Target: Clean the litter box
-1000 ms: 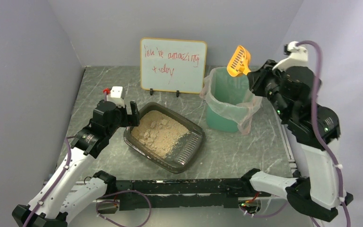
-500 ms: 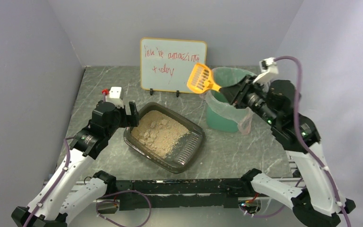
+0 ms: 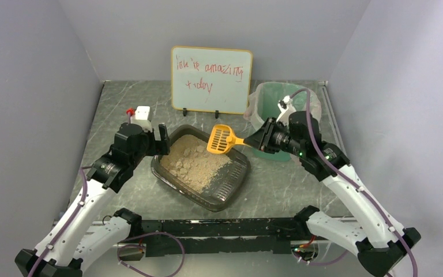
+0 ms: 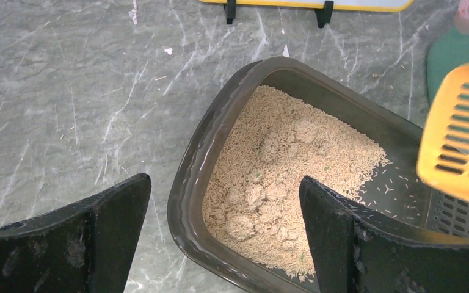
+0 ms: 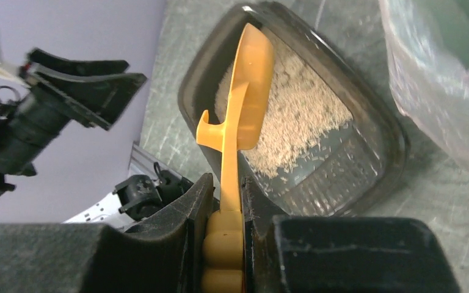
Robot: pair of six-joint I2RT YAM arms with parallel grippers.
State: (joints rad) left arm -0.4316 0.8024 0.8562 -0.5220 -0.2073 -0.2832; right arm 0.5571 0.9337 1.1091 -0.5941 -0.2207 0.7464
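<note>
The litter box [image 3: 239, 186] is a dark translucent tray mid-table, with tan litter and several clumps [image 4: 262, 201] in its left part and a ridged grate end [image 4: 458, 213]. My right gripper [image 3: 254, 142] is shut on the handle of an orange slotted scoop [image 3: 220, 139], which hovers above the box; in the right wrist view the scoop [image 5: 250, 91] stands edge-on over the litter box [image 5: 378, 165]. My left gripper [image 4: 223, 238] is open and empty, its jaws hovering well above the box's left end [image 4: 186, 201].
A tall green bin [image 3: 277, 124] with a clear plastic liner stands right of the box, behind my right arm. A small whiteboard [image 3: 211, 79] with red writing stands at the back. Grey walls enclose the table on three sides.
My right arm has swung the scoop down and left, from above the green bin to over the litter box. My left arm has not moved.
</note>
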